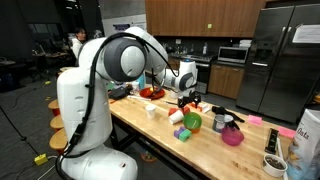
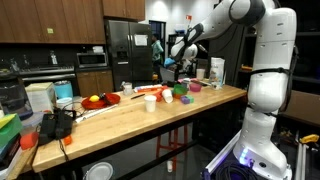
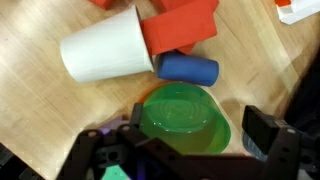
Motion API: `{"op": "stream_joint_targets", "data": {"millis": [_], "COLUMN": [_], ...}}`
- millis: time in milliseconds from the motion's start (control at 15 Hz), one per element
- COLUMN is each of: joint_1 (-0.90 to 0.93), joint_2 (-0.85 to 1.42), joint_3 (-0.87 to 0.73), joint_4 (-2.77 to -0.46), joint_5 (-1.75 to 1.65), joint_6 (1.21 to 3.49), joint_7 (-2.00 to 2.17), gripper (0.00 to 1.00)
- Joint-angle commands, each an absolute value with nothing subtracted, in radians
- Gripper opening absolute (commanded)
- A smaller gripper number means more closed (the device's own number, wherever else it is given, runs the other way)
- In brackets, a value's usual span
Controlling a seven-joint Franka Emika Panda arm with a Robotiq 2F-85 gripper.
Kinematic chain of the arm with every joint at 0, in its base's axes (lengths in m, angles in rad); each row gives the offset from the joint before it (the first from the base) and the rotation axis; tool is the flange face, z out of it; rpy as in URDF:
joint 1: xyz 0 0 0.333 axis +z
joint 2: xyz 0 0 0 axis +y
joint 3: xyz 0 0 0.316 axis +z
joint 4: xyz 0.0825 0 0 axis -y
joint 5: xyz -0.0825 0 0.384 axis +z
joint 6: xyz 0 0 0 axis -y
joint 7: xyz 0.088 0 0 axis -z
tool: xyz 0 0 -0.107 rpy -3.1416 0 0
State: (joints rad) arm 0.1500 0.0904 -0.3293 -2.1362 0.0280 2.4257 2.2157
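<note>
My gripper [image 3: 196, 132] is open and hangs over a green bowl [image 3: 183, 117] that stands on the wooden table [image 3: 40, 110]. The bowl lies below the two fingers; they do not touch it. Just beyond the bowl are a blue cylinder [image 3: 187, 69], a white cup [image 3: 105, 55] lying on its side and a red block [image 3: 182, 27]. In both exterior views the gripper [image 1: 188, 97] [image 2: 168, 68] is above the middle of the table, over the green bowl [image 1: 192, 122].
On the long wooden table stand a pink bowl [image 1: 232, 137], a dark mug [image 1: 221, 122], a small white cup [image 1: 152, 111], a red plate [image 1: 152, 92] and a white bag [image 1: 306, 140]. Fridges and cabinets stand behind.
</note>
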Motion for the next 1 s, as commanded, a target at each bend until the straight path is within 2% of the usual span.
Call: {"op": "stream_joint_targets", "data": {"millis": [0, 333, 933], "joint_1": [0.060, -0.004, -0.044], "joint_2": [0.012, -0.003, -0.144], "joint_3": [-0.245, -0.180, -0.089], "joint_4": [-2.177, -2.136, -2.110], "joint_5": [-0.059, -0.150, -0.572], "joint_6": [2.431, 2.420, 2.462], "joint_7": [2.294, 2.213, 2.131], "gripper": [1.00, 1.00, 1.00]}}
